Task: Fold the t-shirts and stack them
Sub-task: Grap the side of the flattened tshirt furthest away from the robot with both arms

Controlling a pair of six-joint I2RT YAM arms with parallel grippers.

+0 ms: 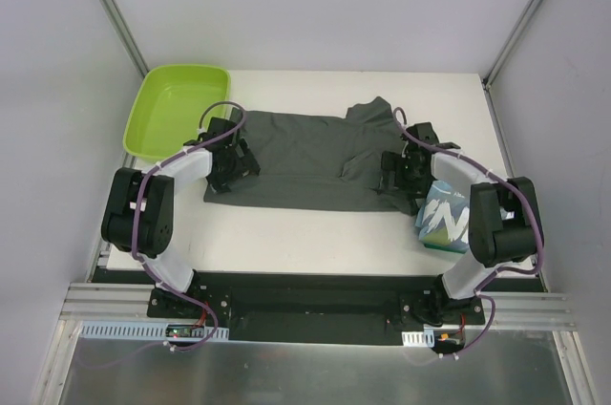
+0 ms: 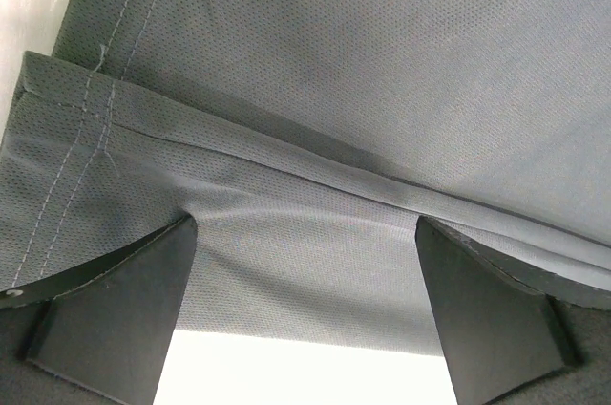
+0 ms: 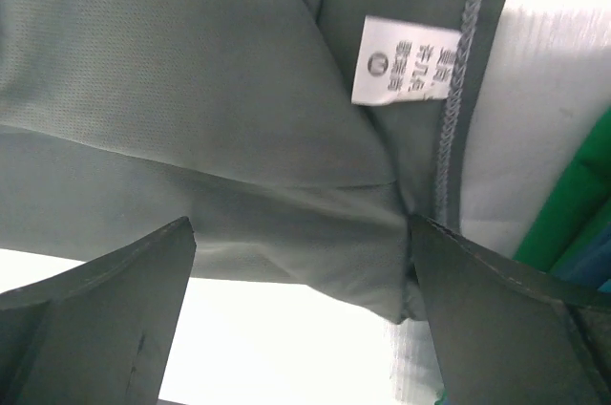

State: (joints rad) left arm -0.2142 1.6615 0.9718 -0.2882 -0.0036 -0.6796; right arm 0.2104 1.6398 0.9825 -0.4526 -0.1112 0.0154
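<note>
Gaping wide over near edge of dark grey tee [image 1: 305, 152], nothing pinched yet: left gripper [image 1: 234, 166] at left end, right gripper [image 1: 395, 172] at right. Long axis sideways between them.

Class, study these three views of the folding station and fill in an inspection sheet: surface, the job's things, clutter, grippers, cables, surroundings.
Surface: white table, cloth across its middle.
Job's things: dark grey t-shirt spread out, rumpled at its right end; light blue t-shirt with white lettering, bundled at the right beside the right arm.
Clutter: lime-green tray at the far left corner.
Grippers: left gripper open over the grey shirt's left hem; right gripper open at its right end, near a white label.
Cables: purple cables run along both arms.
Surroundings: grey walls with metal frame posts.
</note>
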